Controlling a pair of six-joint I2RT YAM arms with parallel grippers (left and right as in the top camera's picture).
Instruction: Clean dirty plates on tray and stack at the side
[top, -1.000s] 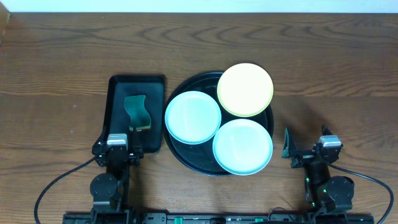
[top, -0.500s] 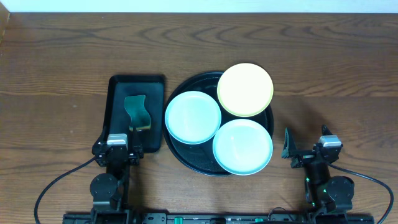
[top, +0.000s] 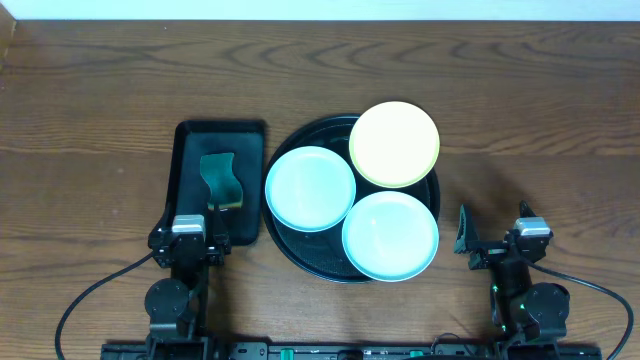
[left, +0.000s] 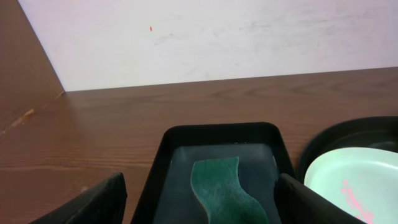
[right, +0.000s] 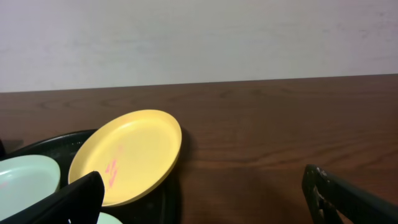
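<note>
Cleaning not yet begun: on a wooden table (top: 90, 80), the left gripper (top: 189, 237) hangs near the front edge with its jaws spread wide and nothing between them, facing a small rectangular tray (top: 190, 135) where the one green sponge (top: 221, 180) lies flat and unheld. Just right of it sits the big round tray (top: 288, 243), carrying all three plates, packed edge to edge: a mint plate (top: 310, 188) on the left, a yellow plate (top: 394, 144) at the back, jutting over the rim, and a second mint plate (top: 390, 235) at the front right. The wrist views show pink streaks on the left mint plate and on the yellow one, so by appearance none has been wiped; the front plate's face is too little seen to judge. On the far right, the right gripper (top: 494, 240) is likewise wide open and empty, beside bare wood where no stack has started. Count: two trays, one sponge, three plates, two grippers. All wiping and stacking remains.
</note>
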